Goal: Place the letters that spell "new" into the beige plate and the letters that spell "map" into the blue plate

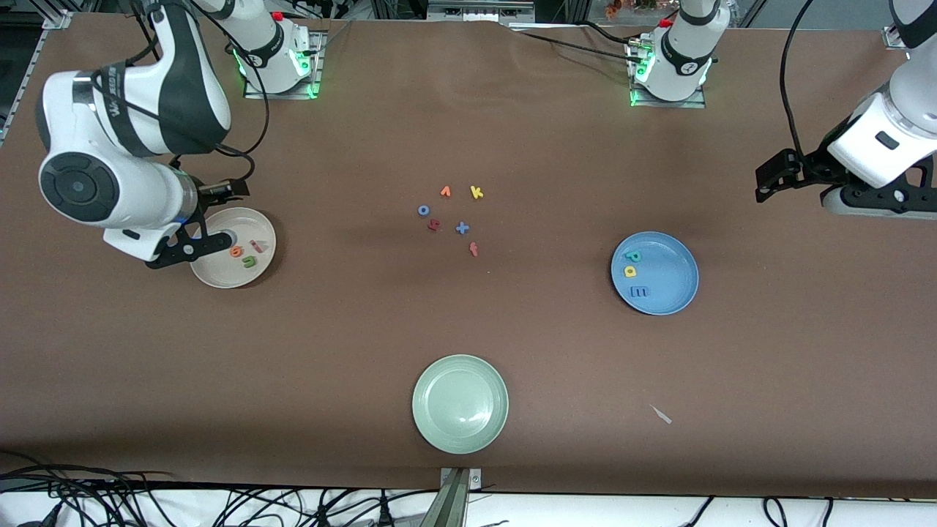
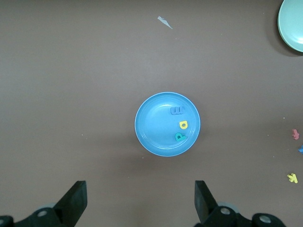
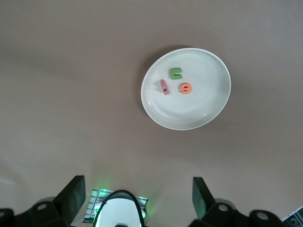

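we see the green n [image 3: 176, 73], orange e [image 3: 186, 88] and red-pink w [image 3: 164, 86] in the beige plate [image 3: 208, 106], at the right arm's end of the counter [image 1: 468, 344]. the blue m [image 2: 177, 111], yellow a [image 2: 183, 125] and teal p [image 2: 180, 137] lie in the blue plate [image 2: 154, 125]. the right end effector [image 3: 137, 198] hangs wide and empty above the counter beside the beige plate; the left end effector [image 2: 140, 201] is wide and empty.

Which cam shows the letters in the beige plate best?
Right wrist view: the beige plate is unobstructed, with green n, orange e and pink w distinct. Front view shows them tiny, the right arm covering part of the plate. Left wrist view misses them.
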### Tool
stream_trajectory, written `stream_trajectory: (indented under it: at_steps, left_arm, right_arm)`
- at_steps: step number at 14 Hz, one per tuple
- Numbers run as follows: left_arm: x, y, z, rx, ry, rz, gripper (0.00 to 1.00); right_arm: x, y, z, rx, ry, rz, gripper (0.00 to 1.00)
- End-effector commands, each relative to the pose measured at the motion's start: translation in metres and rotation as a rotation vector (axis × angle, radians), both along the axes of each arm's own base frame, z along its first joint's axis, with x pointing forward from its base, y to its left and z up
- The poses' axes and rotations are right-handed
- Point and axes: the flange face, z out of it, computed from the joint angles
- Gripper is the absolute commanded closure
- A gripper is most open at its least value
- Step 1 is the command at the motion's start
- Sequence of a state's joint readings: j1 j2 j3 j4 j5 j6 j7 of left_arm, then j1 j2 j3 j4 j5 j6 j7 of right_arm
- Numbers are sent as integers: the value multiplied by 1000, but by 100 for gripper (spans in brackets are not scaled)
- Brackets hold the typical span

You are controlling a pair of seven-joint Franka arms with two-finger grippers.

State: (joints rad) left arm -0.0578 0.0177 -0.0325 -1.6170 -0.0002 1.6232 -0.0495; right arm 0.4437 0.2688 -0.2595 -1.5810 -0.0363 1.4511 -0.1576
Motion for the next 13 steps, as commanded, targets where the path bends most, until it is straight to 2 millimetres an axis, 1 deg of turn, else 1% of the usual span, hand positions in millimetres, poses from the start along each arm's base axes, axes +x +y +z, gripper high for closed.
stream_trajectory:
  at_steps: [1,2,3,4,5,6,7,8,10,11,13]
  left_arm:
    - [-20,10,-1,-27,-5,20,0]
    - [-24,15,-6,-27,4,30,0]
    - [-26,20,-4,-28,0,39,0]
    - [-27,21,-3,-28,0,42,0]
    - [-27,21,-2,-28,-3,42,0]
    - [-26,19,-1,-26,-4,37,0]
    - [-27,17,0,-24,1,32,0]
    - [-27,15,1,-22,-4,28,0]
    - [-29,2,4,-16,-8,9,0]
    - [-29,0,5,-16,-10,5,0]
    - [-28,3,7,-15,-16,1,0]
  right_arm:
    - [-15,2,38,50,-32,8,0]
    - [-22,-1,50,65,-49,9,0]
    - [-29,-4,65,72,-74,9,0]
    - [-34,-13,76,79,-98,-1,0]
    - [-40,-17,90,87,-123,-3,0]
    - [-45,-28,102,87,-144,-20,0]
    - [-48,-34,112,90,-166,-32,0]
    - [-48,-39,115,83,-173,-36,0]
    - [-44,-55,118,61,-196,-58,0]
    - [-42,-64,120,63,-210,-74,0]
    - [-40,-71,125,73,-237,-92,0]
